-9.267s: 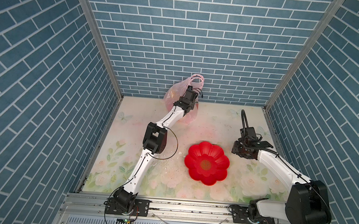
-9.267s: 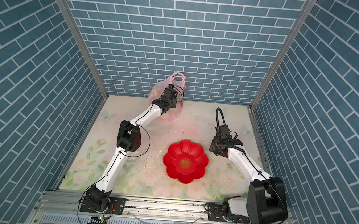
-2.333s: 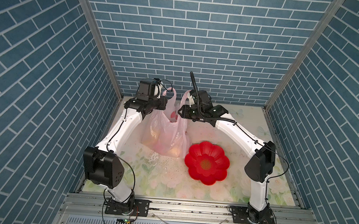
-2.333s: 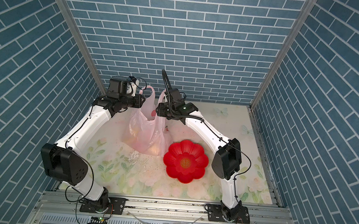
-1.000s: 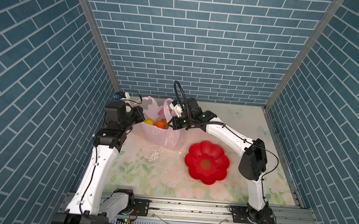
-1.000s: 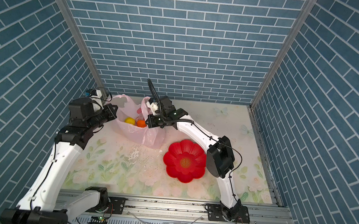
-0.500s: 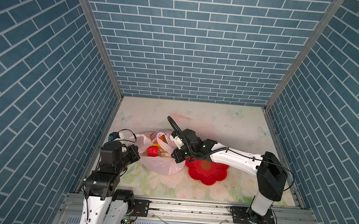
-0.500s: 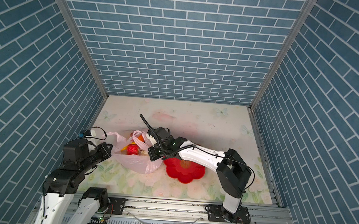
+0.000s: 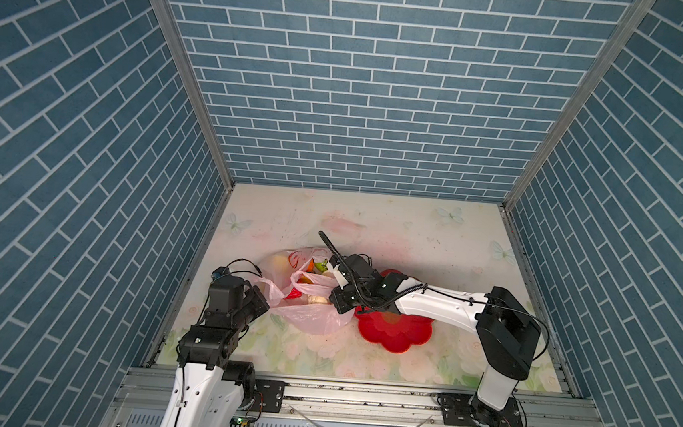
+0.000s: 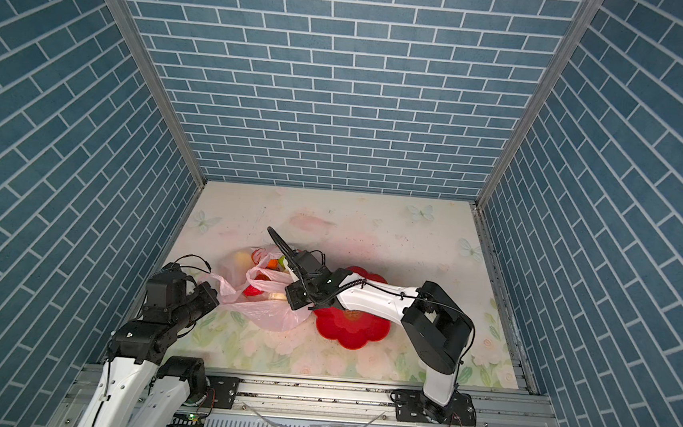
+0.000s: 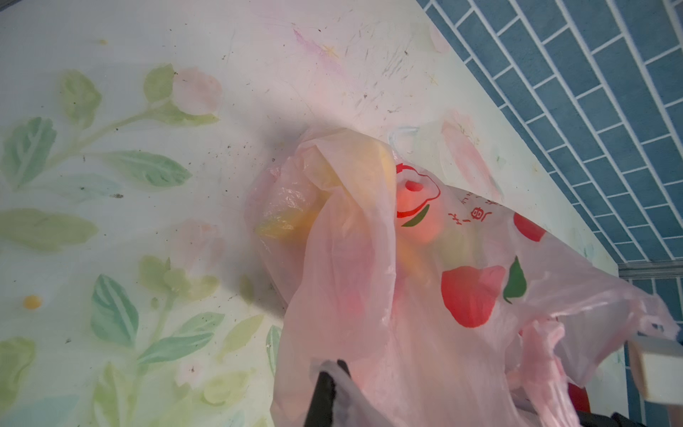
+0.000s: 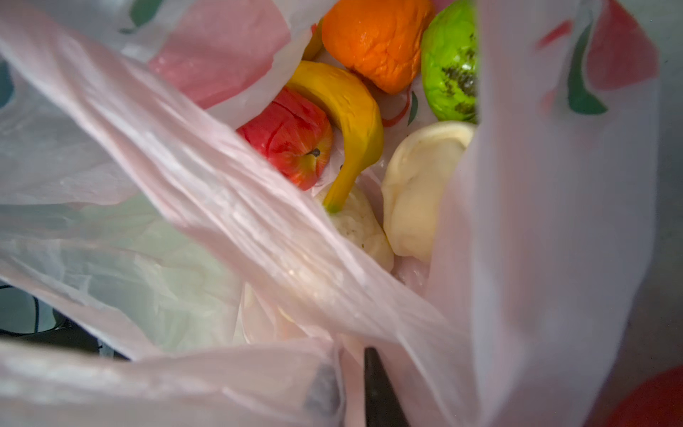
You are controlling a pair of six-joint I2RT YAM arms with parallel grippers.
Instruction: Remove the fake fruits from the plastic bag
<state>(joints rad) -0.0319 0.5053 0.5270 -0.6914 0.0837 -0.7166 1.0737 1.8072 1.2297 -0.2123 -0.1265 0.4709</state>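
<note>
Over the floral tabletop [image 9: 393, 227] our left gripper [image 9: 262, 298] clamps the plastic bag [image 9: 311, 316]; the right gripper [image 9: 332, 287] we cannot judge. We'd keep film taut, taking fake fruits [image 12: 354, 111] just ahead.

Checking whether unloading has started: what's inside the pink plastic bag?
In the plastic bag: banana, red apple, orange, green fruit, two cream-white lumps. The film hides anything deeper or beside them.

The left arm [image 9: 213, 338] reaches up from the near-left corner, its left gripper [image 9: 263, 300] pinched closed, while the right arm [image 9: 436, 309] stretches low and leftward, the state of the right gripper [image 9: 335, 292] unclear.
</note>
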